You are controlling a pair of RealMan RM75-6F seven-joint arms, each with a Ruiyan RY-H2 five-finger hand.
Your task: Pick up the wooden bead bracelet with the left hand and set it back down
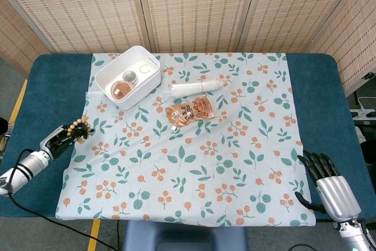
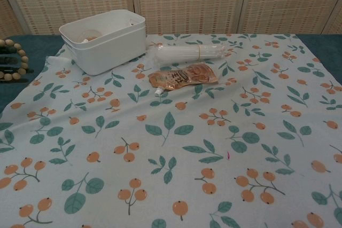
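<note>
The wooden bead bracelet is held in my left hand above the left edge of the floral cloth, over the blue table. In the chest view the bracelet shows at the far left edge, with dark fingers through its loop. My right hand hovers off the cloth's front right corner, fingers spread and holding nothing.
A white box with small items inside stands at the back left of the cloth. A clear plastic packet and an orange snack pouch lie mid-cloth. Woven screens close off the back.
</note>
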